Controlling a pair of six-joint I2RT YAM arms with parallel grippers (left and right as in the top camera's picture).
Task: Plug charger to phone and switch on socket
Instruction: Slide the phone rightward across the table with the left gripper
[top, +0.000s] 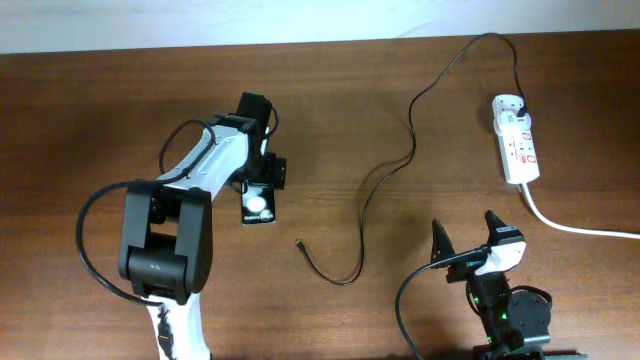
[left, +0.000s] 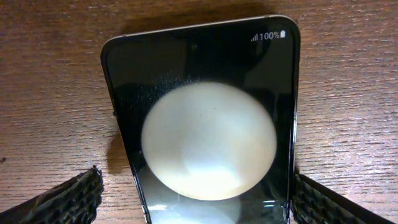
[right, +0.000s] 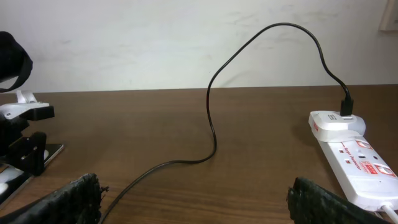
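Observation:
The phone (top: 257, 206) lies flat on the wooden table, its glossy black face (left: 205, 124) showing a round white picture. My left gripper (top: 260, 183) hovers right over it, open, its fingers straddling the phone's sides (left: 199, 204) without closing on it. The charger, a thin black cable (top: 366, 198), snakes across the table; its small connector tip (top: 299, 242) lies loose to the right of the phone, and its plug (top: 521, 105) sits in the white socket (top: 518, 142). My right gripper (top: 467, 240) is open and empty near the front edge, facing the cable (right: 211, 124) and the socket (right: 354, 155).
A thick white cord (top: 580, 228) runs from the socket off the right edge. A pale wall (right: 155, 37) borders the table's far side. Bare wood lies between the cable tip and my right gripper (right: 199, 205).

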